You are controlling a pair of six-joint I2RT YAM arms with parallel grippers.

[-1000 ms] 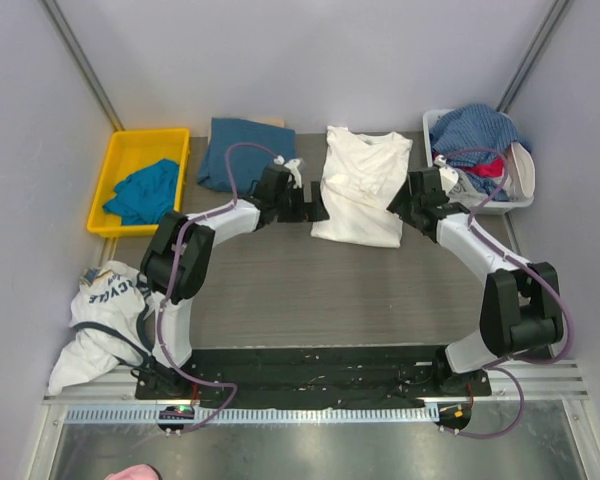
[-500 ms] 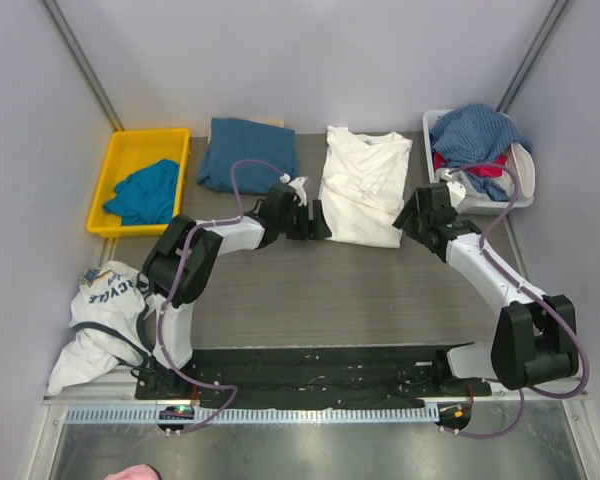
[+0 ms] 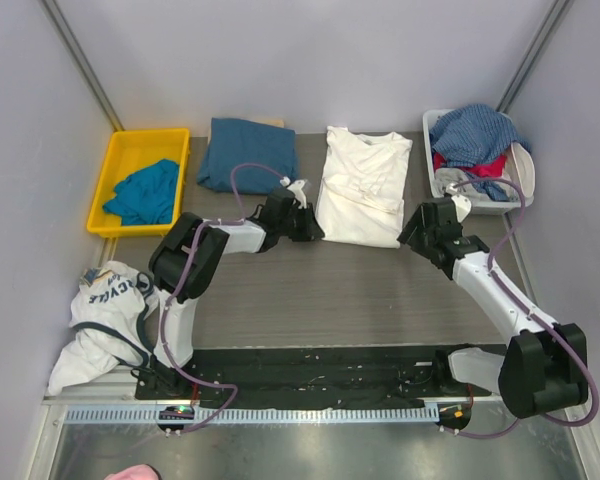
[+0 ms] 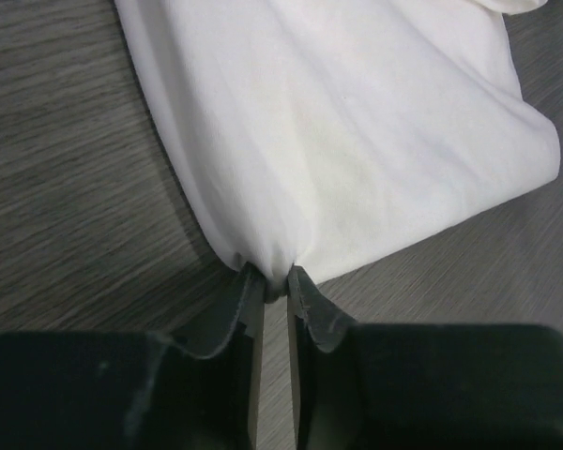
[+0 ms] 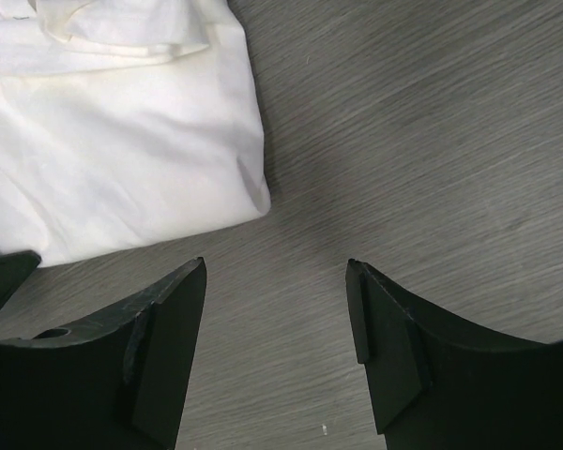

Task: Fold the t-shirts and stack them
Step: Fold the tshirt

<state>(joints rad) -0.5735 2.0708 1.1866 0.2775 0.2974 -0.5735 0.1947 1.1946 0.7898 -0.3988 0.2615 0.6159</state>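
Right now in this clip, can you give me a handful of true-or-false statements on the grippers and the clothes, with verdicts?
1. The left gripper pinches the near corner of the white t-shirt. True.
2. The right gripper grips the white t-shirt. False: its jaws stand open over bare table, beside the shirt.
3. The yellow bin holds a teal garment. True.
4. The folded blue t-shirt lies on top of the white one. False: it lies apart, to its left.
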